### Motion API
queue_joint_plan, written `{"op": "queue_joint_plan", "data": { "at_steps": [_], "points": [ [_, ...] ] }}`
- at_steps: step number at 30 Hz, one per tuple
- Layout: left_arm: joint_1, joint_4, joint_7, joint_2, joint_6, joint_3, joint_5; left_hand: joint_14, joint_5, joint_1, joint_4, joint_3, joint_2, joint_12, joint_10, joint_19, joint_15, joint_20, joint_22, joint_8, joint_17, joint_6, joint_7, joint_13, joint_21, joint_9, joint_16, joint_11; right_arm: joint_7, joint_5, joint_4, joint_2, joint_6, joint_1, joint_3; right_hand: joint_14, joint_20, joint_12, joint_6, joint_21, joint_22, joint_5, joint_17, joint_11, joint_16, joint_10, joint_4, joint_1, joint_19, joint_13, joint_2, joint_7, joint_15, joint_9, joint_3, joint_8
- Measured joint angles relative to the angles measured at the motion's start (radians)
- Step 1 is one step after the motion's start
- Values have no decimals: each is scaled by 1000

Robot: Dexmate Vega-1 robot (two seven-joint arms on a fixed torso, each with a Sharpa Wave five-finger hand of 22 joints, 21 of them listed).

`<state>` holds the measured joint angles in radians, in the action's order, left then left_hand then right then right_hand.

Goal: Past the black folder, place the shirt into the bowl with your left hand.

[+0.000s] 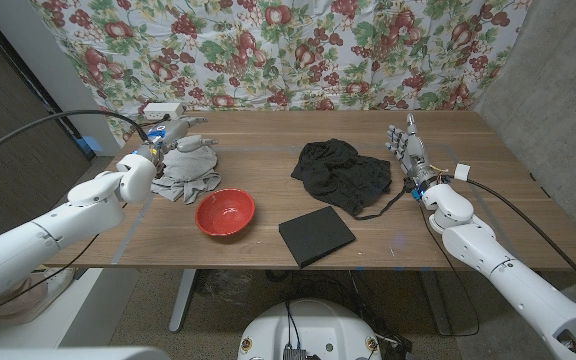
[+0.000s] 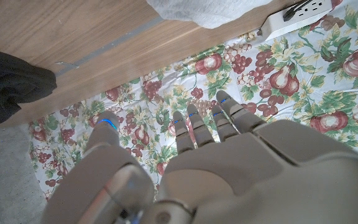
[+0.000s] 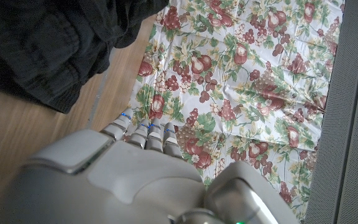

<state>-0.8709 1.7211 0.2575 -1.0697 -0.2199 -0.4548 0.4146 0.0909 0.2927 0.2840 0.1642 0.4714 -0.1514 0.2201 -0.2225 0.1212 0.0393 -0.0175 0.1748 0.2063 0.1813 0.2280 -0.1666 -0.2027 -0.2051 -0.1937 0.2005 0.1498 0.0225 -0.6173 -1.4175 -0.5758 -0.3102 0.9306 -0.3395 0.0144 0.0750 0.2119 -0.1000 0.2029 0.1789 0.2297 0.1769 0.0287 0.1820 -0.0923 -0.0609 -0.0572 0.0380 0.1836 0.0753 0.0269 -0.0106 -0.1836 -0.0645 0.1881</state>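
Wooden table [image 1: 388, 255] carries black folder [image 1: 316, 235]; past it lies the black shirt [image 1: 343, 173]. Left hand [image 1: 180, 133], fingers apart and empty, hovers over grey cloth [image 1: 186, 172]: reach across, pinch shirt's centre, lower into red bowl [image 1: 225, 212]. Right hand [image 1: 408, 150] stands open-fingered.

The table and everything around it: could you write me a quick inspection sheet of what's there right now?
Surface: wooden table, with a pale line across it.
Job's things: grey shirt crumpled at the robot's left; red bowl near the front edge, nothing in it; black folder beside the bowl, lying flat.
Clutter: black garment heaped right of centre.
Hands: left hand over the grey shirt, whether it touches is unclear; right hand upright beside the black garment, holding nothing.
Cables: white power strip at the table's far edge; black cables along both arms.
Surroundings: fruit-print cloth hung behind.
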Motion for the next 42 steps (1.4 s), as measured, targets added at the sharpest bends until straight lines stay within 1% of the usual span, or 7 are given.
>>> {"op": "queue_joint_plan", "data": {
  "at_steps": [7, 13, 25, 30, 31, 33, 42],
  "points": [
    [12, -28, 0, 13, 14, -7, 4, -10, 8, 7, 0, -8, -7, -11, 35, 2, -4, 2, 0, -7, 0, -28, -8, 0, 0, 0, -2, -7, -1, 0, -1, -3, 0, 3, 4, 0, 0, 0, -4, 0, 0, 0, 0, 0, 0, 0, 0, 0, 0, 0, 0, 4, 0, 0, 0, 0],
    [19, -46, 6, 23, 22, -12, 4, -10, 15, 13, 0, -8, -6, -11, 37, 6, -4, 13, 0, -7, 0, -32, -10, 2, 0, 0, -2, -9, -1, -1, -9, -7, 0, 8, 9, 0, 0, 0, -8, 0, 0, 0, 0, 0, 0, 0, 0, 0, 0, 0, 0, -1, 0, 0, 0, 0],
    [36, -101, 37, 58, 34, -24, -6, -23, 22, 15, 0, -8, -8, -11, 36, 1, -5, 19, 0, -7, 0, -32, -10, 3, 0, 0, -9, -9, 15, -6, -24, -14, 8, 21, 18, 0, 0, 0, -9, 0, 0, 0, 0, 0, 0, 0, 0, 0, 0, 0, 0, -2, 0, 0, 0, 0],
    [36, -101, 51, 58, 35, -24, 3, -39, 23, 15, -4, -12, -8, -11, 36, -4, -3, 33, 0, -7, 0, -32, -10, 3, 0, 0, -16, -9, 15, -6, -24, -14, 8, 23, 19, 0, 0, 0, -9, 0, 0, 0, 0, 0, 0, 0, 0, 0, 0, 0, 0, -2, 0, 0, 0, 0],
    [51, -134, 56, 75, 36, -42, 7, -46, 23, 15, -4, -12, -8, -11, 36, -6, -4, 36, 0, -7, 0, -32, -10, 3, 2, 0, -19, -9, 17, -8, -24, -14, 11, 23, 19, 0, 0, 0, -9, 0, 0, 0, 0, 0, 0, 0, 0, 0, 0, 0, 0, -2, 0, 0, 0, 0],
    [51, -135, 69, 75, 36, -43, 15, -46, 23, 15, -4, -12, -8, -11, 36, -2, -4, 41, 0, -7, 0, -32, -10, 3, 6, 0, -20, -9, 17, -8, -24, -14, 11, 24, 19, 0, 0, 0, -9, 0, 0, 0, 0, 0, 0, 0, 0, 0, 0, 0, 0, -2, 0, 0, 0, 0],
    [68, -180, 104, 95, 37, -67, 38, -53, 37, 26, -4, -13, -11, -17, 46, -1, -11, 52, 0, -14, 0, -53, -29, 3, 6, 0, -20, -7, 17, -10, -22, -13, 12, 24, 19, 0, 0, 0, -9, 0, 0, 0, 0, -4, 0, -11, 0, -5, 0, 0, 5, -2, 0, 0, 0, 0]
  ]
}}
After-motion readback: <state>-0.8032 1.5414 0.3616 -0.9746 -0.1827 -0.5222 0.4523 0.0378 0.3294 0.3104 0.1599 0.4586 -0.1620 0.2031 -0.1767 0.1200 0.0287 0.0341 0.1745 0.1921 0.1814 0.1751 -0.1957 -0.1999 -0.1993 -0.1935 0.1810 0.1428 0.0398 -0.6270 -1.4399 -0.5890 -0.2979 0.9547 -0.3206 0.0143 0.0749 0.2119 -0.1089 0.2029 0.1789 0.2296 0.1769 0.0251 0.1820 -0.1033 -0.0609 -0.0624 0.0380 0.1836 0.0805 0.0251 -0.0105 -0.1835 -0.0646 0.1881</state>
